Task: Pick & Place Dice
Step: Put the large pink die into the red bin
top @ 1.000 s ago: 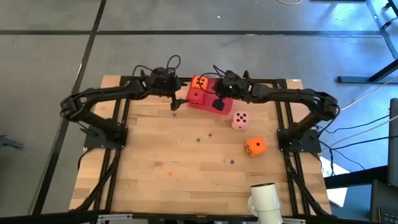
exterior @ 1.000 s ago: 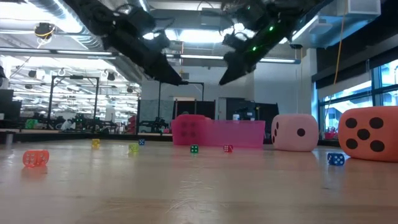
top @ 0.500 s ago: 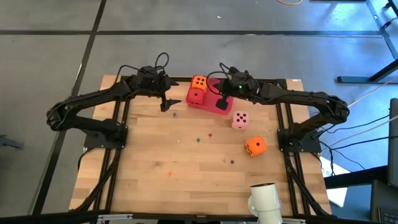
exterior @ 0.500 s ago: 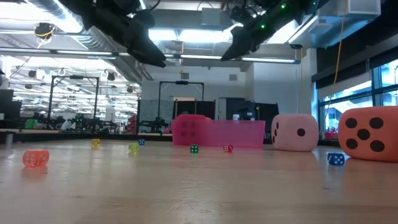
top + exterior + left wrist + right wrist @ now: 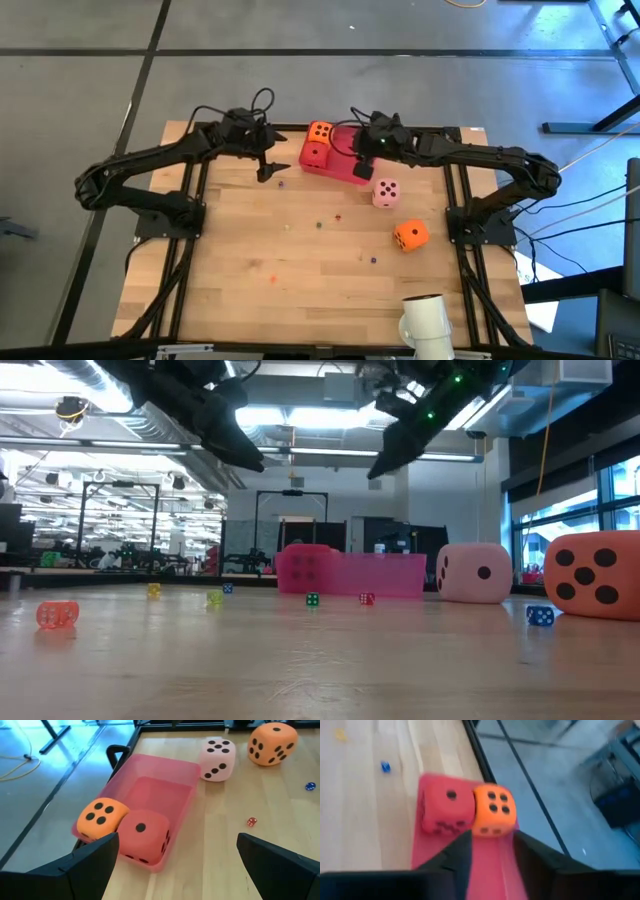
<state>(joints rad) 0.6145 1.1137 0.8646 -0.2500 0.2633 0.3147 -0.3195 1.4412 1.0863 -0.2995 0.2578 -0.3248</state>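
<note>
Jaws of the left gripper (image 5: 264, 172) stood spread and empty above the table (image 5: 250, 300), just left of the pink tray (image 5: 340, 165). An orange die (image 5: 321, 132) and a red die (image 5: 314, 154) sat touching in the tray's end nearest those jaws. Over the tray's opposite end, the right gripper (image 5: 361, 170) was parted, grasping nothing. A pale pink die (image 5: 386, 192) lay just right of it, with a second orange die (image 5: 410, 235) farther beyond.

Bright, even overhead light – ceiling strips (image 5: 300, 415) glare in my low view; my right wrist view is smeared with blur.
</note>
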